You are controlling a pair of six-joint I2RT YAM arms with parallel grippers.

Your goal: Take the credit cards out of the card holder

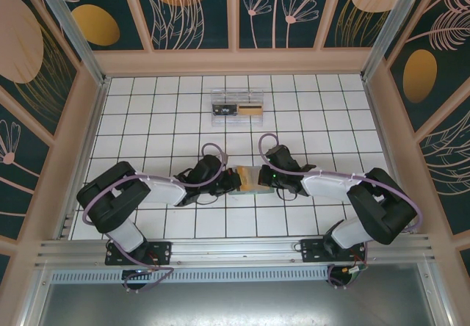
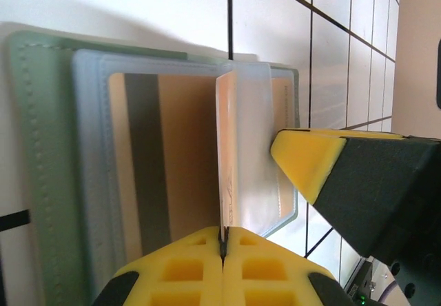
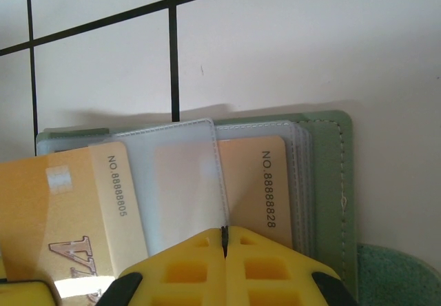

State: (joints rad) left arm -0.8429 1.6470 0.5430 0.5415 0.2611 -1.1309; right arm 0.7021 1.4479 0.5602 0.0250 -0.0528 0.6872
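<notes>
Top external: left gripper and right gripper meet over the open card holder between them; clear box well beyond.
Left wrist: fingers pinched together on the gold credit card sticking out of the holder's upright clear sleeve; striped credit card just ahead.
Right wrist: fingers clamped on a sleeve edge; 2 numbered credit cards just ahead.

Right wrist view: a gold card at the left of the open card holder carries the dark printed number "NO.88888805", running sideways along its right edge. Large brown lettering at its lower corner is cut off by the frame edge and cannot be read. A tan card tucked in a clear sleeve of the holder carries "NO.88888828", also printed sideways. Top view: marks on the cards inside the clear plastic box are too small to read.
</notes>
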